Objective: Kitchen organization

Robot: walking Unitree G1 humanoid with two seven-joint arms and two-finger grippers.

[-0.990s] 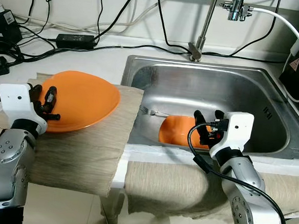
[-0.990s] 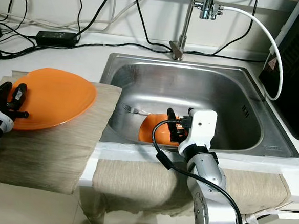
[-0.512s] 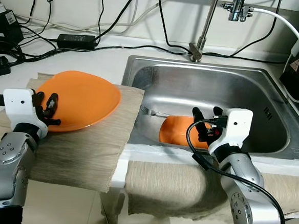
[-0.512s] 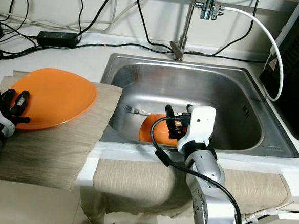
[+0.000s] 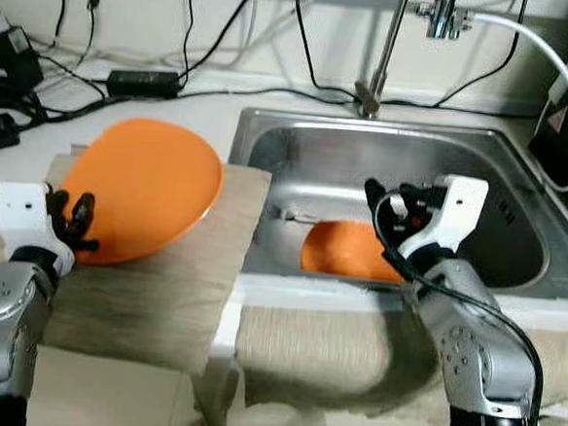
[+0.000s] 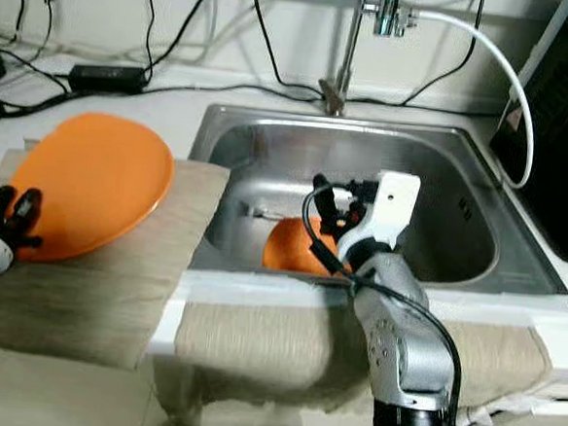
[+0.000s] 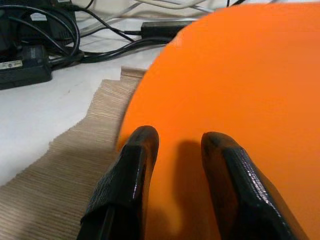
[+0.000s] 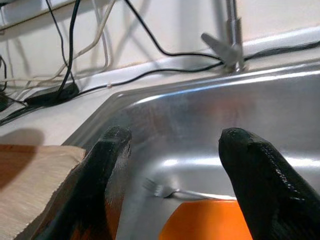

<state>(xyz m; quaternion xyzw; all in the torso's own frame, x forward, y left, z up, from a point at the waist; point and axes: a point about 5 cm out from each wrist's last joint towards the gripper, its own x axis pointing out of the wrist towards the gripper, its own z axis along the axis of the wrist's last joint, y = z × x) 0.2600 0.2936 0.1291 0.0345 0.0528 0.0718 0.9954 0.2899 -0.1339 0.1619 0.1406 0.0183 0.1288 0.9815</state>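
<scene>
On the beige cloth (image 5: 152, 292) left of the sink (image 5: 483, 159) rests an orange plate (image 5: 144, 189), with the left gripper (image 7: 175, 150) at its near edge, fingers parted and grasping nothing. Over the sink, the right gripper (image 8: 172, 150) hangs released above a second orange plate (image 5: 345, 251) and a fork (image 8: 167, 190).

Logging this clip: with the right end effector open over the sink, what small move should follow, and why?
Probably move the right end effector left, toward the orange plate on the cloth. Its fingers are spread and empty well above the dish in the sink, and a fork lies beside it.
</scene>
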